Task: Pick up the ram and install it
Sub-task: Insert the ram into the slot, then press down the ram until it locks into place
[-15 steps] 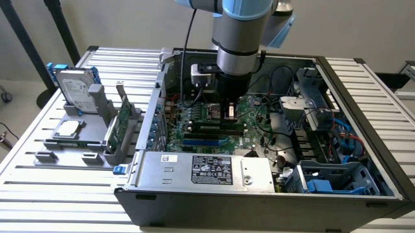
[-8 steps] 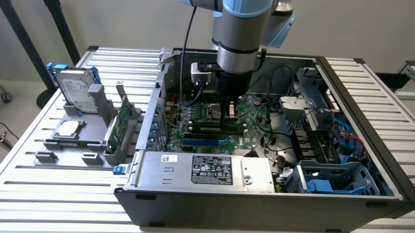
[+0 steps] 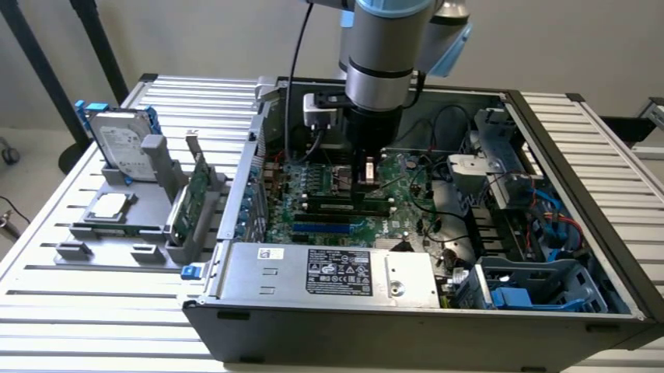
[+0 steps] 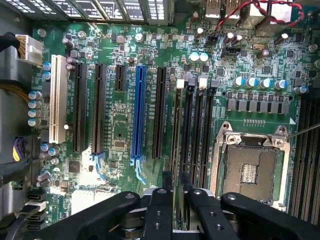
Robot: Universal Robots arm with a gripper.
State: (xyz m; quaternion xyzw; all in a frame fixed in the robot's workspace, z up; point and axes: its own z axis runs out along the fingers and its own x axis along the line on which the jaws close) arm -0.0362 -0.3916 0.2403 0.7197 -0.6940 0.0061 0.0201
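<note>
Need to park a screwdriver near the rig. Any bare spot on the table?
Bare slats on the table in front of the grey parts holder, and along the case's right side. Inside the case is crowded around the tool.

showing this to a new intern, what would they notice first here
The robot arm reaching down into the open computer case draws the eye first, its fingers around the ram, a thin green stick standing edge-on at the motherboard's memory slots. Next is the green motherboard with its blue slot. At the exterior view's left, a hard drive stands in a grey holder.
</note>
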